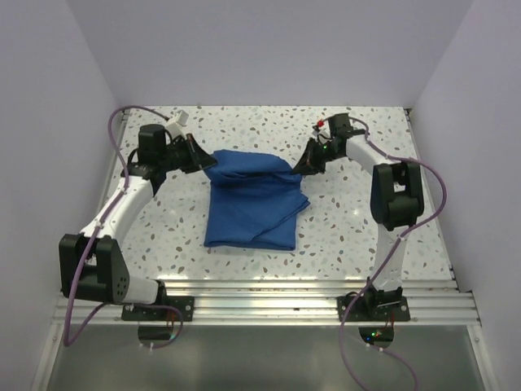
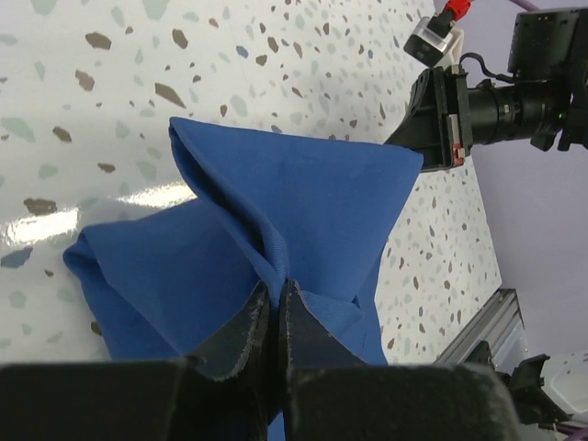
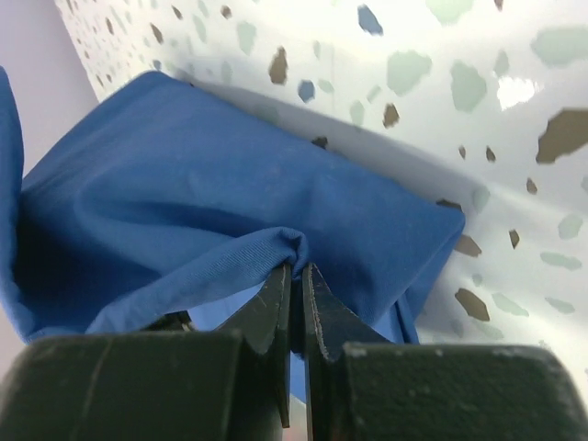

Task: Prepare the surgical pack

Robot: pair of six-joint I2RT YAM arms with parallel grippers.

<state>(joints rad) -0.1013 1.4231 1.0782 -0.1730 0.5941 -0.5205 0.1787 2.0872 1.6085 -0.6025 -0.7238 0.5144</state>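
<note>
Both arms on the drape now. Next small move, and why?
Probably lift both corners together, spacing held. The left gripper and right gripper are each shut on a far corner of the blue drape, which is bunched between them; an even lift should tension that edge without tugging a corner free.

No readable text, labels, brands or numbers anywhere; arms, cloth, table all unmarked.

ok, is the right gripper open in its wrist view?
No, the right gripper is closed on a fold of the blue drape.
</note>
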